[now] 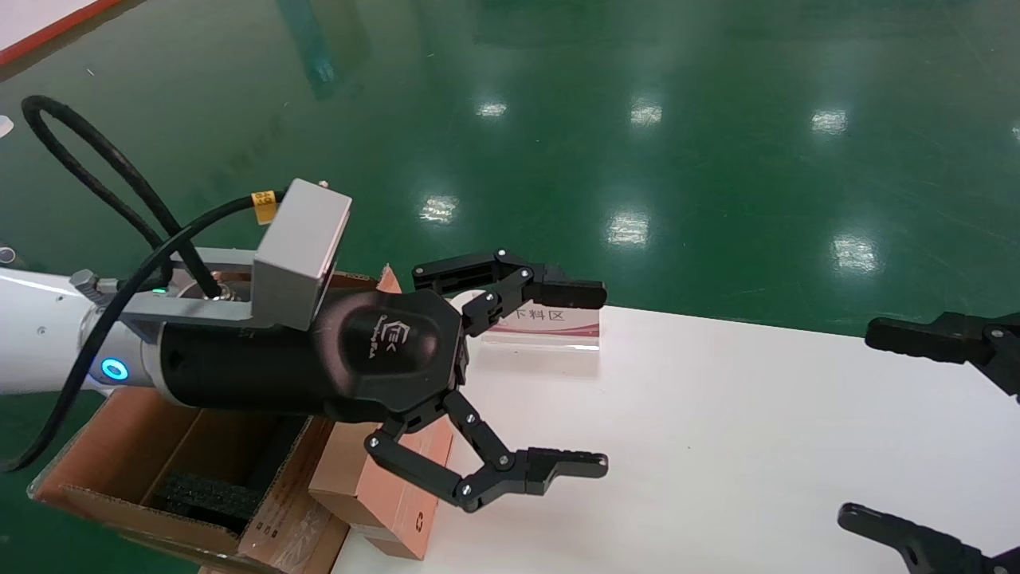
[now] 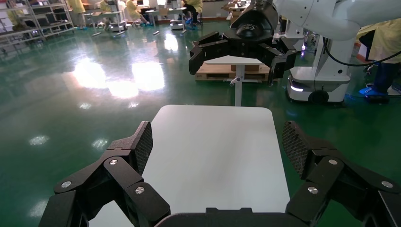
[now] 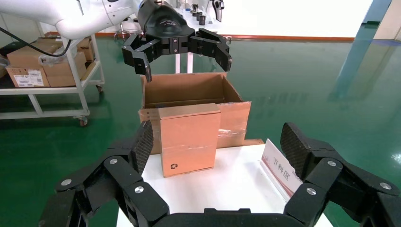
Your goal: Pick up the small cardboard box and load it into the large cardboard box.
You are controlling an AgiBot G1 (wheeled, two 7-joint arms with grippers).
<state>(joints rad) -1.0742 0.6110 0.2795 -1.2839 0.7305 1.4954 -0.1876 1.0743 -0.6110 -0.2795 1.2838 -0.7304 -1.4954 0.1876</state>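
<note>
I see the left gripper (image 1: pixel 594 379) wide open, empty, above the small box (image 3: pixel 189 139); my right gripper (image 3: pixel 220 151) is likewise wide open, empty, facing the small box.

Factory or warehouse floor, probably: glossy green floor (image 1: pixel 717 119), shelving (image 2: pixel 28 23), cart of cartons (image 3: pixel 42 71), wooden pallet (image 2: pixel 227 72) beyond the grippers.

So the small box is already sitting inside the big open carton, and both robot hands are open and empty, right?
Not quite. The small cardboard box stands on the white table, outside and in front of the large cardboard box; the right wrist view shows this. The rest holds: left hand and right hand are open and empty.
</note>
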